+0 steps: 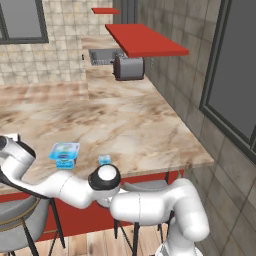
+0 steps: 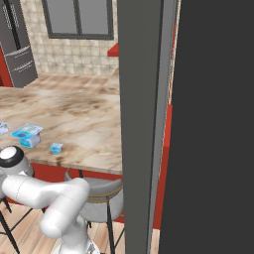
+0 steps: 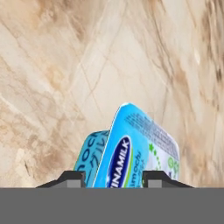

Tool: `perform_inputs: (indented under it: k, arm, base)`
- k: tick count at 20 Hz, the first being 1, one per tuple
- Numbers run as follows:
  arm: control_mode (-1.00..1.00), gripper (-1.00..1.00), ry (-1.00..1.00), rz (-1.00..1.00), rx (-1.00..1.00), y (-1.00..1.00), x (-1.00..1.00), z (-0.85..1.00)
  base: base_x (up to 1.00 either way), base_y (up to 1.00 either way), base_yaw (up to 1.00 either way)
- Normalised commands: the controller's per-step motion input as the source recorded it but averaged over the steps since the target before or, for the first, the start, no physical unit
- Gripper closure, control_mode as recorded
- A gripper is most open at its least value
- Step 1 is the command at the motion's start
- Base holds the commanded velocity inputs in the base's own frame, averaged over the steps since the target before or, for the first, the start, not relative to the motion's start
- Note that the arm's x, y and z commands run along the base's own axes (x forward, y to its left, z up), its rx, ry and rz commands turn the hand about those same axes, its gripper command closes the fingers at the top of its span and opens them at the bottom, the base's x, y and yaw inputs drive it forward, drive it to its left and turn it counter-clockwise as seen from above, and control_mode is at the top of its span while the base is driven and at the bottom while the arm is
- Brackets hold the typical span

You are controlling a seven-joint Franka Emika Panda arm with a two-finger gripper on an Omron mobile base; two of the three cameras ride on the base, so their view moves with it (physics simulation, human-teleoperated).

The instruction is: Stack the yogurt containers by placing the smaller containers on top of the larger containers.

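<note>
— What does your hand (image 3: 112, 177) have?
— A mid-sized yogurt tub (image 3: 135, 151) sits tilted between its two fingertips (image 3: 72, 178), over the marble surface (image 3: 65, 65); I cannot tell if they pinch it.
— And right of your hand?
— The widest tub (image 1: 64, 154), then the tiny cup (image 1: 104, 160) just beside it.

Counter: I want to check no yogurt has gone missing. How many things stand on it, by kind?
Yogurt tubs: 3 (wide tub, tiny tub, tilted tub in the hand view)
Toaster: 1
Total: 4
</note>
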Motion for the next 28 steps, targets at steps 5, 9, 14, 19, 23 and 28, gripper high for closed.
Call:
perform_inputs:
  k: [5,9,14,19,23,28]
  arm:
    - [-1.00,1.00,-0.12,0.00,0.00,0.00,-0.03,0.52]
    - [-1.00,1.00,-0.12,0.00,0.00,0.00,-0.08,0.58]
    - [-1.00,1.00,-0.09,0.00,0.00,-0.17,-0.31,0.56]
    - [-1.00,1.00,-0.07,0.00,0.02,-0.49,-0.56,0.54]
    - [-1.00,1.00,0.00,0.00,0.07,-0.87,-0.67,0.35]
    - [-1.00,1.00,0.00,0.00,0.10,-1.00,-0.68,0.11]
  base:
    - [0.00,0.00,0.00]
    - [0.00,0.00,0.00]
    - [0.00,0.00,0.00]
    - [0.00,0.00,0.00]
    - [0.00,0.00,0.00]
    - [0.00,0.00,0.00]
